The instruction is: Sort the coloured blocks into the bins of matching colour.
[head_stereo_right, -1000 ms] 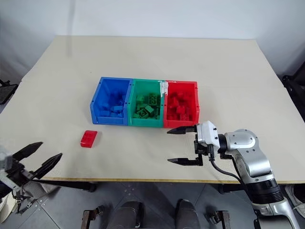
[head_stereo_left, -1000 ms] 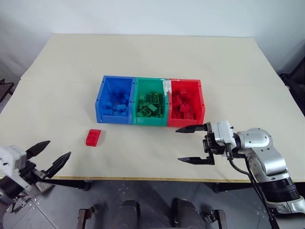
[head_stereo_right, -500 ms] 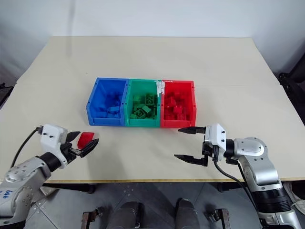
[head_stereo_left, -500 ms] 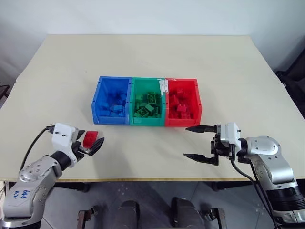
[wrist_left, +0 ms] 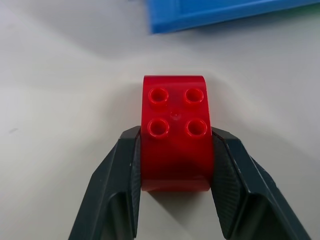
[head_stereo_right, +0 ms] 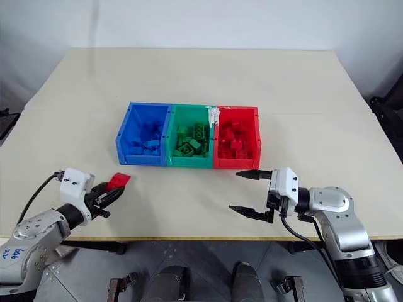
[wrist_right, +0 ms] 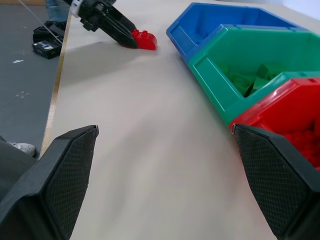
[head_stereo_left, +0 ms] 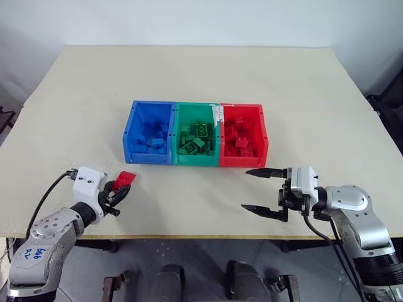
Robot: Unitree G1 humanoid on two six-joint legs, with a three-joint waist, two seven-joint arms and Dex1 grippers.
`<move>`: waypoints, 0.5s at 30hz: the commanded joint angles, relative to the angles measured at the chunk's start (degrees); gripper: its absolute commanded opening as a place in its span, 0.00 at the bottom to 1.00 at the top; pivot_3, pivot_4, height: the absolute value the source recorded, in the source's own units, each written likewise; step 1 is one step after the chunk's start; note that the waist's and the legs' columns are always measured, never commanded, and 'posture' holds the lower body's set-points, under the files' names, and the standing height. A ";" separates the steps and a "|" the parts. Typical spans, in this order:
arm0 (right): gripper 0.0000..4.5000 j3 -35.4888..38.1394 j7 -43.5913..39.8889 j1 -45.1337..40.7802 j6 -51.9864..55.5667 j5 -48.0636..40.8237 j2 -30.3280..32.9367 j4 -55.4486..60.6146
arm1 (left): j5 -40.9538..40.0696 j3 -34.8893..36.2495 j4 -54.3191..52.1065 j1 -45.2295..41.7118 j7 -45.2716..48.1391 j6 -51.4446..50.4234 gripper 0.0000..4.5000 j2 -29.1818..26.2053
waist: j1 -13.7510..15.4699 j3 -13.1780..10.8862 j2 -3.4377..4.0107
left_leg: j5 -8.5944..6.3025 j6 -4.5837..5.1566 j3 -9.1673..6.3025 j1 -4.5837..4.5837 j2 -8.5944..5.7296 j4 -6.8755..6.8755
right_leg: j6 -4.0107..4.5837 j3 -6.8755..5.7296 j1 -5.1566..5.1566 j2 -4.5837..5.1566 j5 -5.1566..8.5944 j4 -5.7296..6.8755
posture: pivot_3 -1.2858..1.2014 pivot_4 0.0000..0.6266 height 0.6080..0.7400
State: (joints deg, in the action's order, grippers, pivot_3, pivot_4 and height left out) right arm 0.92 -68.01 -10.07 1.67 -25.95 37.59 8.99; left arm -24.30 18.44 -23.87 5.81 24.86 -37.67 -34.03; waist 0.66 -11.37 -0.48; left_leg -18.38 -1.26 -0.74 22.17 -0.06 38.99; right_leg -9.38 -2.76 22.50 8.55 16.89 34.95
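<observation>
**A:** What is your left hand (head_stereo_left: pixel 118 192) doing?

**Me:** Its two black fingers (wrist_left: pixel 122 175) are clamped on a red block (wrist_left: pixel 175 131), one against each long side. The block is a longish brick with four studs showing on the end away from my wrist. It lies near the front left of the bench (head_stereo_left: pixel 302 88), and its far end looks tipped up a little; I cannot tell whether the near end rests on the surface.

**A:** And the bins?

**Me:** Three joined in a row in the middle of the bench. The blue bin (head_stereo_left: pixel 133 123) is on my left, the green bin (head_stereo_left: pixel 178 126) in the middle, the red bin (head_stereo_left: pixel 265 132) on my right. Each holds blocks of its own colour: blue blocks (head_stereo_left: pixel 151 139), green blocks (head_stereo_left: pixel 196 141) and red blocks (head_stereo_left: pixel 239 137). The block in my hand is in front of the blue bin, near its left corner but apart from it.

**A:** Your right hand (head_stereo_left: pixel 257 189)?

**Me:** Its fingers stand wide apart with nothing between them. It points across toward my left, in front of the red bin and near the front edge of the bench. It touches neither the bin nor any block.
</observation>
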 commanded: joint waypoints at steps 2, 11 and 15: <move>1.00 4.18 2.08 2.40 -0.10 -0.84 1.43 2.89 | -1.47 2.02 -1.21 1.64 11.74 12.26 0.33 -2.94 | 0.30 -0.01 0.01 | -0.01 -0.01 0.01 0.00 0.00 -0.01 | 0.01 0.00 0.00 0.00 0.01 -0.04 | 0.52 0.24 1.00; 1.00 18.42 15.14 15.62 2.07 -3.94 -1.68 10.97 | 0.81 -17.84 14.63 -31.38 31.33 21.76 0.33 -1.77 | 2.40 0.04 0.08 | 0.02 0.00 0.02 -0.02 -0.06 0.07 | 0.00 -0.04 -0.08 0.00 -0.03 0.04 | 0.52 0.24 1.00; 1.00 21.97 21.01 20.99 2.32 -3.70 -4.87 15.37 | 7.71 -26.79 36.01 -49.11 35.49 30.94 0.33 8.38 | 2.13 0.06 0.08 | 0.05 0.04 0.12 -0.01 -0.09 0.08 | -0.05 -0.01 -0.06 0.00 -0.05 0.07 | 0.52 0.24 1.00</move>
State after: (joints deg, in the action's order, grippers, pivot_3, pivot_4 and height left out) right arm 20.55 -49.37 9.78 4.32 -29.00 33.30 20.71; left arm -19.81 -5.49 4.68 -38.84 59.23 -10.93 -27.79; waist 2.78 -11.31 -0.40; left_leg -18.32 -1.20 -0.61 22.19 -0.16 39.08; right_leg -9.44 -2.78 22.45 8.55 16.83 35.00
